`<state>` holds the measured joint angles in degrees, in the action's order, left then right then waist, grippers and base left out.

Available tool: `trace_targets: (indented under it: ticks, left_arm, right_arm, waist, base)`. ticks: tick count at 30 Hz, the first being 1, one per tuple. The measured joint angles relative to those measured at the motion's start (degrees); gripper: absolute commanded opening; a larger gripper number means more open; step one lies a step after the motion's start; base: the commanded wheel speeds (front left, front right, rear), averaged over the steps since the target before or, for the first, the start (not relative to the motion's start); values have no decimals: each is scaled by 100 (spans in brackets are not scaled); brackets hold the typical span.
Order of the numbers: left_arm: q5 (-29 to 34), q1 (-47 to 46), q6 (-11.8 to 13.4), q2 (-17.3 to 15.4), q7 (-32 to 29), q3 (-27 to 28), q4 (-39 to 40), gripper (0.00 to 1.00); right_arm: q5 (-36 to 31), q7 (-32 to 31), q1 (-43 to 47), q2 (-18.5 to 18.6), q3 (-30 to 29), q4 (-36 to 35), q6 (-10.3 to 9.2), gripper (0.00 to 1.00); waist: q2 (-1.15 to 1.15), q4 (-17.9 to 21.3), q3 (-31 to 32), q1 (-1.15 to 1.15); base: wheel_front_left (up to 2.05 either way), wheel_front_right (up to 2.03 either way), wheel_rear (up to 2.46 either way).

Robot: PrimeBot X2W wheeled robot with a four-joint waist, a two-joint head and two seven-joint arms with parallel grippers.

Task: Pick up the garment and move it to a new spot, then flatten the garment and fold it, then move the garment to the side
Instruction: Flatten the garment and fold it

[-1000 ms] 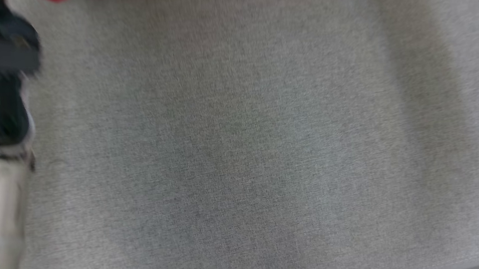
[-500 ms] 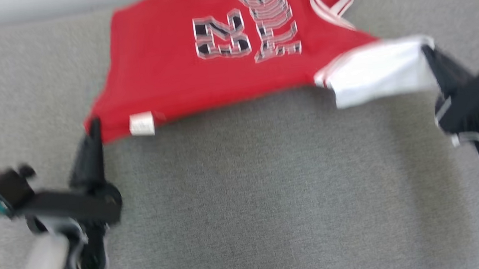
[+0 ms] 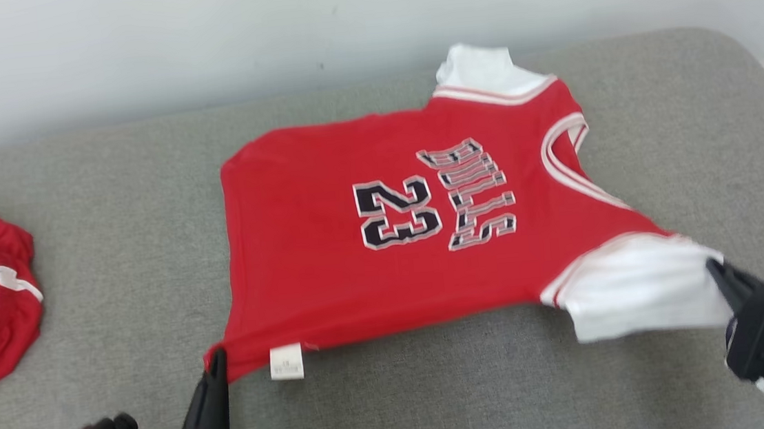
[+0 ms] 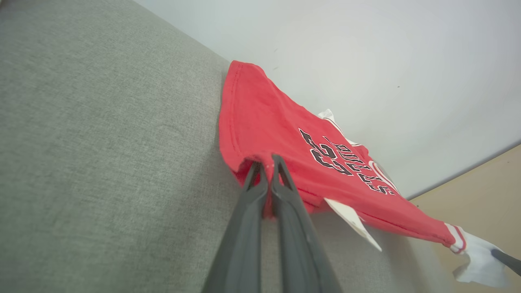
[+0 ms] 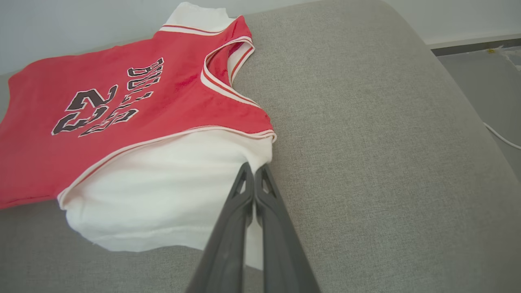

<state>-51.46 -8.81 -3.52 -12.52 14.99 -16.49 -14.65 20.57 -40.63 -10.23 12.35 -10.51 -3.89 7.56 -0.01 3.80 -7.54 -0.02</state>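
The red jersey (image 3: 384, 242) is seen spread out with its near edge held up off the grey cushion (image 3: 112, 217). Its hem corner at 7 o'clock is pinched by the clenched left gripper (image 3: 216, 362), and its white sleeve at 4 o'clock by the clenched right gripper (image 3: 714, 267). Both arms are set low, with fingers pointed toward 12 and 10 o'clock.

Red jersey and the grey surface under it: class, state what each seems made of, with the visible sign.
Red jersey: soft knit fabric, probably cotton or polyester, matte; it drapes and shows stitched hems. Grey surface: woven upholstery cloth, matte, with a fine heathered weave.
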Motion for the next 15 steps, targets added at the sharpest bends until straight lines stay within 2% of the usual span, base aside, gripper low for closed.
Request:
trace_targets:
  ticks: [10,15]
  left_arm:
    - [96,806,124,0,-102,-105,-78,0]
    - [37,1115,209,-4,-240,-172,25,0]
  right_arm:
    - [-316,-1229,1146,-297,-207,-750,0,0]
    - [-398,-1402,1408,-311,-367,-873,0,0]
  waist:
    - [1,-122,495,1]
    - [1,-149,656,1]
  base:
    - [0,0,0]
    - [0,0,0]
